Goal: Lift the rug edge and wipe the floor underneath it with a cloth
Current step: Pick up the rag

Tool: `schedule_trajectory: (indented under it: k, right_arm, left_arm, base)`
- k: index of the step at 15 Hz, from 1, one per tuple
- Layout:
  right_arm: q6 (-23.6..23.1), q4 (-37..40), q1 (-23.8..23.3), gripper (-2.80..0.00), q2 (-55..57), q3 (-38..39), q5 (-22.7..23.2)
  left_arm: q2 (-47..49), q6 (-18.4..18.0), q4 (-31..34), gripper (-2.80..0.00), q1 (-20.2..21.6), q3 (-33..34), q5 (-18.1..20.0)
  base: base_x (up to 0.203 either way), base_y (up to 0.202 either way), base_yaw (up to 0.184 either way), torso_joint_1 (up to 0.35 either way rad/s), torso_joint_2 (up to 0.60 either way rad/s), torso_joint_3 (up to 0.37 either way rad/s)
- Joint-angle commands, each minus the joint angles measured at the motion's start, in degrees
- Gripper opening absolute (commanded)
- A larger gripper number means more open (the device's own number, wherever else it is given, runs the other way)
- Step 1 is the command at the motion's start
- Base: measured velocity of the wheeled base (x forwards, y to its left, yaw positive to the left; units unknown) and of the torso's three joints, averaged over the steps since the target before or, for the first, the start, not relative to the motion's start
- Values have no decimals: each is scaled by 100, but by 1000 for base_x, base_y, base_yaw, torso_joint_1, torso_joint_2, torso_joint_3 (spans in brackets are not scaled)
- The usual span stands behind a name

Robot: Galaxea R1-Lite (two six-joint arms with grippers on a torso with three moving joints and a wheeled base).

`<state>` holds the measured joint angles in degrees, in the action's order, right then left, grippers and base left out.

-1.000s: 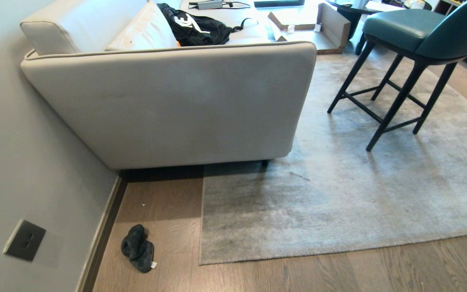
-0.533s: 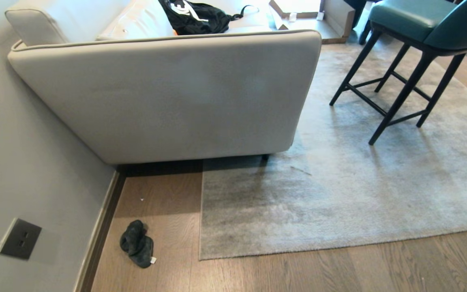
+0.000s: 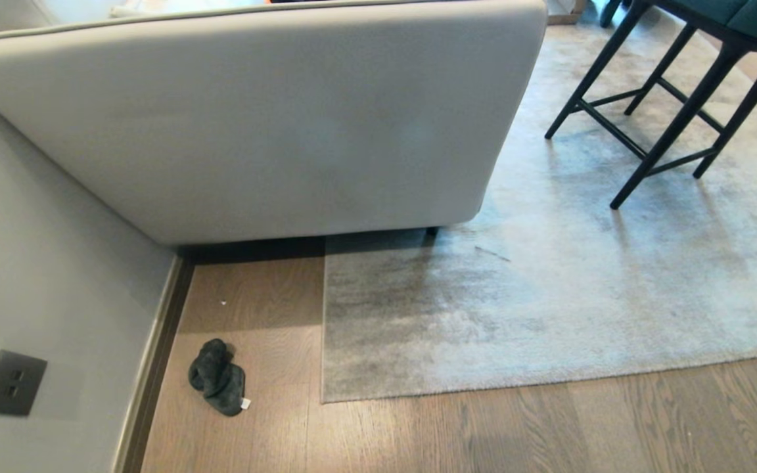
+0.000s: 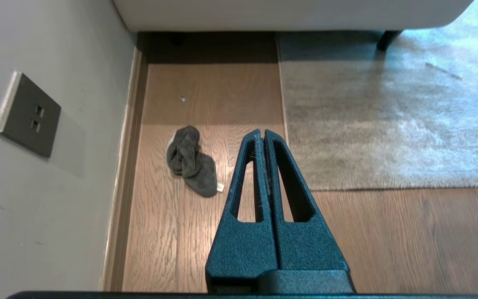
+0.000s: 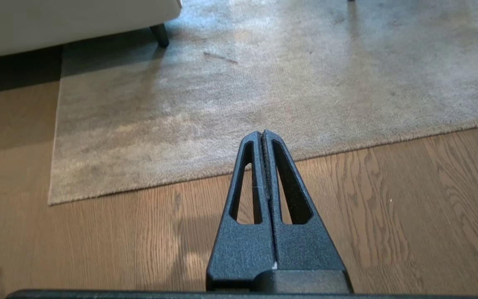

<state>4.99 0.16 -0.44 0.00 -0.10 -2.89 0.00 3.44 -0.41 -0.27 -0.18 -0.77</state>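
The grey mottled rug [image 3: 549,295] lies flat on the brown plank floor [image 3: 418,433], its near corner [image 3: 324,397] beside the sofa. A small dark fuzzy cloth [image 3: 216,378] with a white tag lies crumpled on the bare floor between the wall and the rug's side edge. In the left wrist view the cloth [image 4: 191,161] sits just beyond and to one side of my left gripper [image 4: 262,132], which is shut and empty above the floor. My right gripper [image 5: 262,133] is shut and empty too, hanging over the rug's near edge [image 5: 222,172]. Neither arm shows in the head view.
A beige sofa [image 3: 253,125] stands against the grey wall [image 3: 37,276], one dark leg [image 3: 431,230] on the rug. A dark-legged stool [image 3: 667,112] stands on the rug at the back right. A wall socket plate [image 3: 7,382] sits low on the wall.
The whole head view has tipped downward: sofa top, black bag and stool seat have slid out at the top, and more floor shows in front. Nothing in the room has moved.
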Motion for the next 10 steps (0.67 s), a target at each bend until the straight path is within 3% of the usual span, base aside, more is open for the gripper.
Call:
schedule_trajectory:
  k: [1, 10]
  right_arm:
    - [2, 2, 0, -280, 9, 1, -1]
    - [2, 2, 0, -280, 9, 10, -1]
  left_arm:
    - [0, 17, -2, -280, 0, -8, -2]
    - [0, 52, 6, -280, 0, -8, -11]
  base:
    - [0, 0, 0, 2, 11, -184]
    - [0, 0, 0, 2, 2, -198]
